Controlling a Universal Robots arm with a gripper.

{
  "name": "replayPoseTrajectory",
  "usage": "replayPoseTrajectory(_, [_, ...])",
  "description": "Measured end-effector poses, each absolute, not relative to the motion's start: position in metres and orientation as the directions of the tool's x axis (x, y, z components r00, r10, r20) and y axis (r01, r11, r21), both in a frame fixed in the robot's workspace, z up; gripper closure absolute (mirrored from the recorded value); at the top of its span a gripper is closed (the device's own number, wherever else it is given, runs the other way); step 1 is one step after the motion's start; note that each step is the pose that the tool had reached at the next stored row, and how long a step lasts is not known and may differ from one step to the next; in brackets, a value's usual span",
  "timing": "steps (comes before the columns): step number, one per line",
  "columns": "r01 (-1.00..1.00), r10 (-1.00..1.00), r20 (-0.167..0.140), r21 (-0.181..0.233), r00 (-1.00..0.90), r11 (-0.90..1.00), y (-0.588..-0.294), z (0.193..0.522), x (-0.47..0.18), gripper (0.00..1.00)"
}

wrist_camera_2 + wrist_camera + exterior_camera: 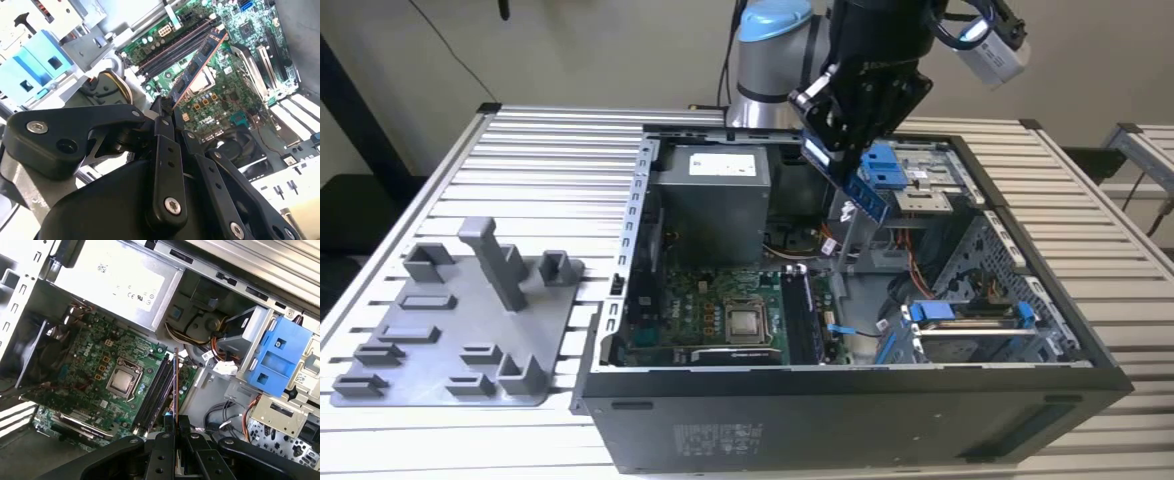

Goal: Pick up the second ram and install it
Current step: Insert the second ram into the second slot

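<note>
My gripper [838, 148] hangs above the open computer case [854, 400], shut on the second ram [862, 192], a long narrow blue board that slants down from the fingers. In the second wrist view the ram [199, 62] sticks out from the gripper [163, 111] over the motherboard, tilted above the black memory slots [175, 47]. In the first wrist view the ram [175, 382] appears edge-on as a thin line beside the memory slots [151, 396], with the gripper [176, 423] clamped near its middle. The board is clear of the slots.
A grey fixture tray [454, 330] with upright posts lies on the slatted table at the exterior view's left. Inside the case are the power-supply box [710, 195], the processor socket [747, 322], blue drive clips [891, 168] and loose cables [225, 367].
</note>
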State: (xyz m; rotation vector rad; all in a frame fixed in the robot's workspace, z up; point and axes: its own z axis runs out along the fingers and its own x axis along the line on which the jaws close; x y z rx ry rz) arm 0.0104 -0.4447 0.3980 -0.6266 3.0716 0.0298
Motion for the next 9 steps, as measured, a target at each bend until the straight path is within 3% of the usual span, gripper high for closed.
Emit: replayPoseTrajectory(9, [-0.302, -0.301, -0.010, 0.017, -0.953, 0.953, -0.4469, 0.3925, 0.0104, 0.86])
